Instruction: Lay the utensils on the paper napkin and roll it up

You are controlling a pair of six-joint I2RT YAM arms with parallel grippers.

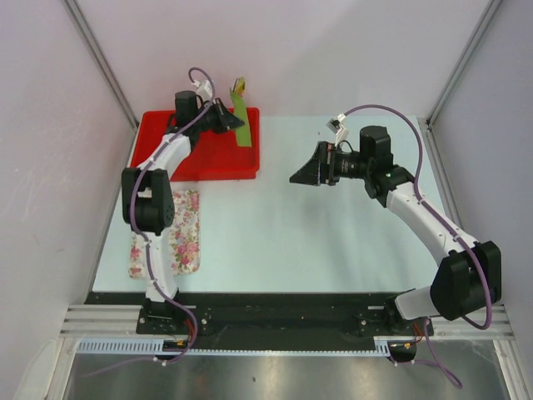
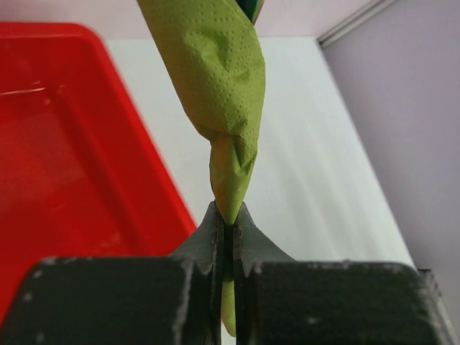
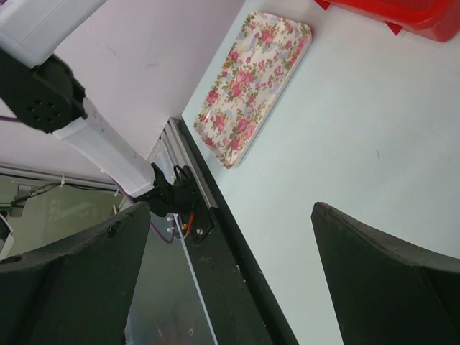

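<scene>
Pinched tight between the closed jaws of the left gripper [image 2: 227, 215]: the paper napkin [image 2: 215, 79], olive green, dotted with fine embossing, rolled and twisted into a narrow bundle. Gripped near its middle, with a length of green hanging past the jaws toward the camera; thicker and rounder farther from the fingers. Seen from above, held at the far left of the table [image 1: 333, 242], over the far right corner of a red tray [image 1: 208, 158], close along the tray's right edge. Held up in the air, well above the tray. At the far end of the roll, a small yellowish tip [image 1: 239, 84] poking out, too small to say which utensil. In the left wrist view, a dark sliver at that same end, cut off by the edge of the picture.

Stretched forward from its base and bent at the elbow, the left arm [image 1: 154, 192], passing above a flowered pink and white mat [image 1: 179, 233]. Mat flat on the table near the left edge, on the near side of the tray, close to it but apart.

Wide open and holding nothing: the right gripper [image 1: 310, 171], hovering over bare table near the middle, pointing left toward the tray, well apart from the roll. From its own camera, dark fingers [image 3: 388, 280] at the two bottom corners with a broad gap between, and beyond them the flowered mat, a corner of the red tray and the base of the left arm
</scene>
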